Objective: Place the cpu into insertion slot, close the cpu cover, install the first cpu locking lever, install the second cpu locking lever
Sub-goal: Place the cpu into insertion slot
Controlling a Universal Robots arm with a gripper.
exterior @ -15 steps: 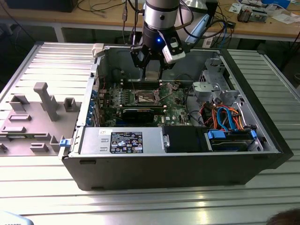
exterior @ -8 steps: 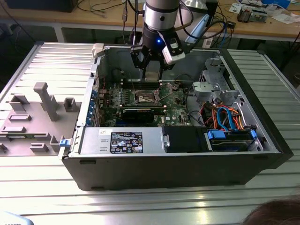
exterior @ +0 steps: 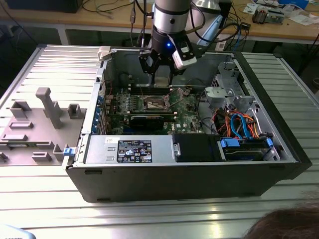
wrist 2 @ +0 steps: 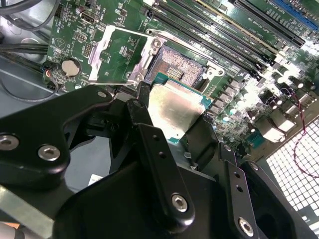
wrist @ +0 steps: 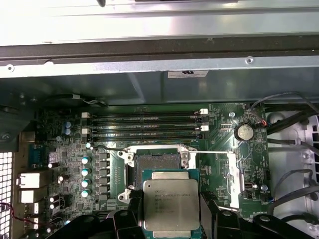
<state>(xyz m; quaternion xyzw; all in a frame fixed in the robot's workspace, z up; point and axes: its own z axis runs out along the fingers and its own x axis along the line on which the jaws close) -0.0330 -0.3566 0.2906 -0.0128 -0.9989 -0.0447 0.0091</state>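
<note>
Exterior view's left holds a grey fixture tray; next comes the open computer case, where the gripper hangs over the green board, and blue and orange cables lie at the exterior view's right. In the first wrist view its black fingers pinch the chip by two opposite edges, silver face showing, held just beside the bare socket, not seated in it. The cover lies flipped open beside the socket.
</note>
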